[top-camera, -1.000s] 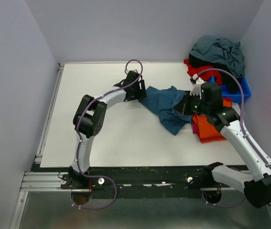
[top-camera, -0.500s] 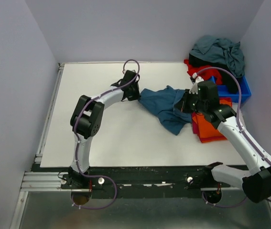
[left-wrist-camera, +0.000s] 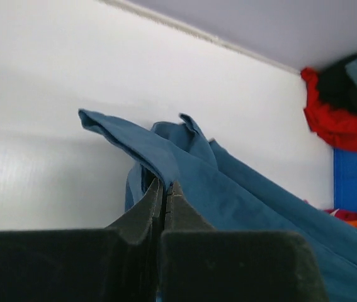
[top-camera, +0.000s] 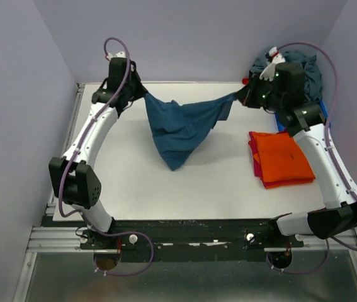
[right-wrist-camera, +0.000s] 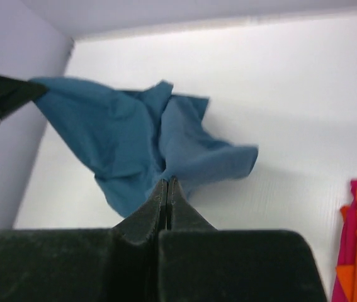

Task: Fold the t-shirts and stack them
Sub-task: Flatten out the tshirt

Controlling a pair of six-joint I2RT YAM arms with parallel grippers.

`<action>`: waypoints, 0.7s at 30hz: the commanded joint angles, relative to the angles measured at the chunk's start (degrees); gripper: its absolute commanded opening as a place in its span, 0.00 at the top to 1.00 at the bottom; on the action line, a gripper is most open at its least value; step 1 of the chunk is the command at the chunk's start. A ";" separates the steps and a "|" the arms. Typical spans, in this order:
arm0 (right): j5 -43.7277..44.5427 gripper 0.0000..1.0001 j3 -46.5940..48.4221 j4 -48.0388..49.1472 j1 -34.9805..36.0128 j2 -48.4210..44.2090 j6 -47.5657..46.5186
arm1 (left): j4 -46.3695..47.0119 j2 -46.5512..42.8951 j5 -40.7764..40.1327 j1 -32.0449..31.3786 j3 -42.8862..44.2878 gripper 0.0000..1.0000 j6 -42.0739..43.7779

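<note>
The teal-blue t-shirt (top-camera: pixel 178 126) hangs clamped in your left gripper (top-camera: pixel 141 94) and right gripper (top-camera: pixel 236 98); stretch it taut, then lay it flat beside the orange stack (top-camera: pixel 281 157).

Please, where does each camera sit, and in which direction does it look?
Top external: above and behind the bases, looking down at the table; both arms show, holding the teal shirt between them.
Left wrist: on the left arm, looking rightward along the shut left gripper; only its fingers show.
Right wrist: on the right arm, looking leftward along the shut right gripper; its fingers show.
Both wrist views share the teal shirt.
</note>
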 commanded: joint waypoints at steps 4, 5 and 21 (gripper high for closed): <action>-0.77 0.99 23.55 -12.24 -2.84 0.29 -2.37 | -15.99 -11.08 -7.36 5.77 18.30 1.00 4.49; -1.65 0.99 24.52 -13.04 -2.84 -0.23 -2.46 | -17.66 -12.31 -8.59 5.86 19.98 1.00 5.46; -18.01 0.99 -12.72 -2.24 -2.84 -23.70 -0.88 | -18.39 -42.19 -21.15 5.95 -3.89 1.00 9.16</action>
